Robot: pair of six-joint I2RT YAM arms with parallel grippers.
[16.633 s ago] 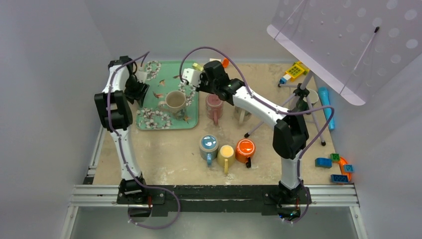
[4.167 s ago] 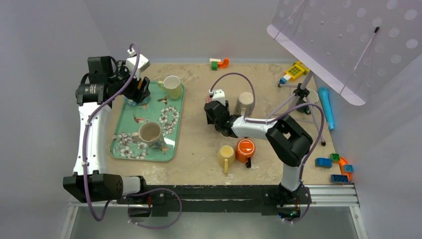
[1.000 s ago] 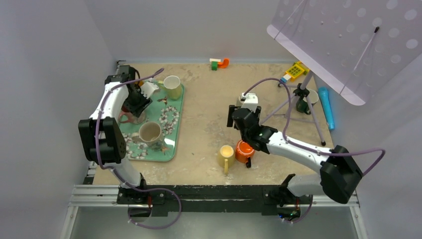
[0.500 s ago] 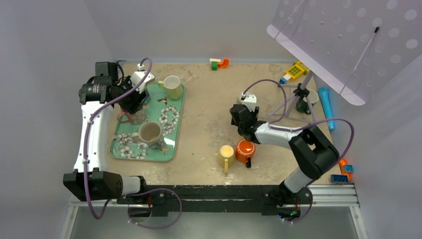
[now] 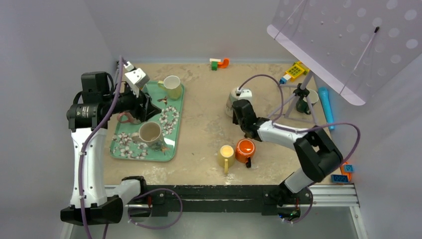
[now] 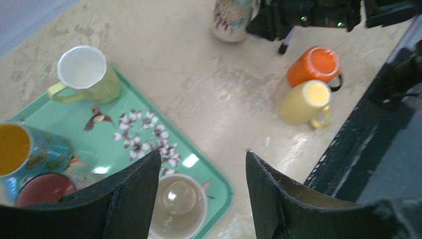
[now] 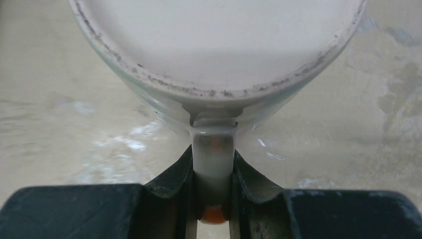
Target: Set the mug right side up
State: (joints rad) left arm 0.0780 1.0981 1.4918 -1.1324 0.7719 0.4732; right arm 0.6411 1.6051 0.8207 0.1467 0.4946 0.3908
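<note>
A white mug with a painted pattern (image 5: 233,98) sits on the table at centre right; it also shows in the left wrist view (image 6: 230,19). In the right wrist view its flat unglazed base (image 7: 219,40) faces the camera. My right gripper (image 7: 213,169) is shut on the mug's handle (image 7: 213,149), and in the top view (image 5: 239,108) it sits just in front of the mug. My left gripper (image 6: 202,157) is open and empty, held above the green tray (image 5: 171,149), over its far half.
On the tray stand a yellow-green mug (image 5: 172,86), a beige mug (image 5: 149,133), a pink mug (image 5: 127,118) and a teal mug (image 6: 30,149). An orange mug (image 5: 245,149) and a yellow mug (image 5: 226,155) stand in front. A tripod stand (image 5: 303,94) is at the right.
My left arm has lifted off and drawn back from the pink mug on the tray. My right wrist has turned, and the patterned mug now shows beyond the gripper.
</note>
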